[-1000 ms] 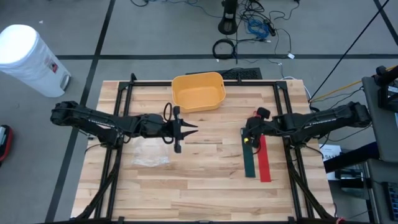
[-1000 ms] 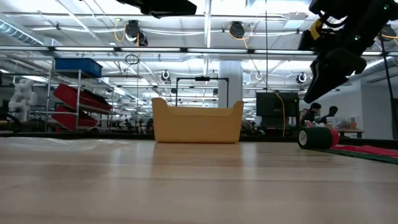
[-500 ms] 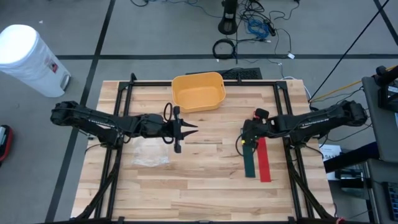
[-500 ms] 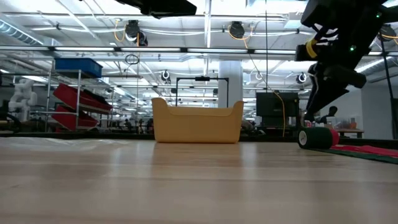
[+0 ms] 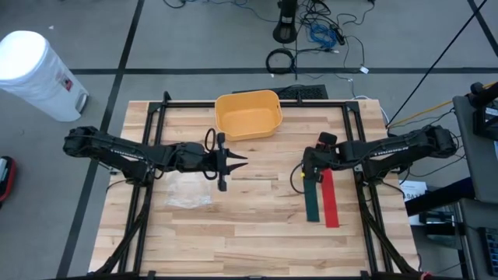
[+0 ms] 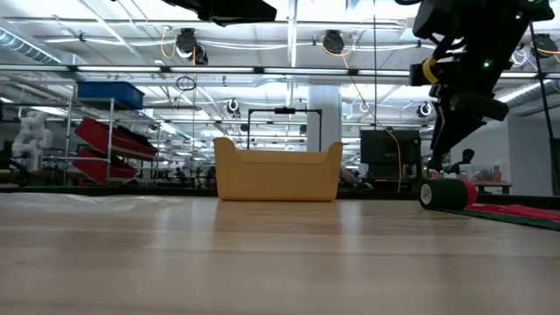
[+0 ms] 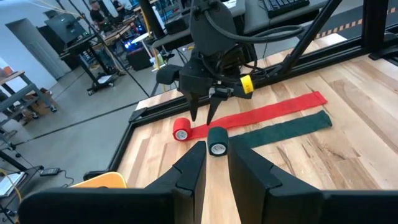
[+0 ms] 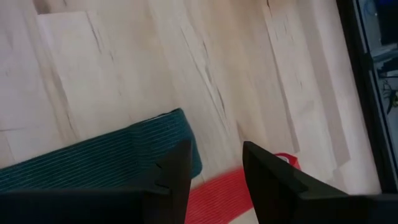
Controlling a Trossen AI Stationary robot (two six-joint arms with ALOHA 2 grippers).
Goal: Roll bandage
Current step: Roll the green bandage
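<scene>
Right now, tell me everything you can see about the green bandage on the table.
The green bandage is a dark green strip of ribbed, stretchy-looking fabric, partly rolled. Its rolled end stands on edge as a small coil showing a pale core, and the rest trails out flat on the wooden table. It lies right alongside the red bandage, on the right side of the table. The right pincer hangs just above the two rolls with its fingers apart, not gripping the green bandage.

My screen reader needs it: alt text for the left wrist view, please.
The right gripper, open, hangs above a partly rolled red bandage and a partly rolled dark green bandage, their strips trailing across the light wooden table.
</scene>
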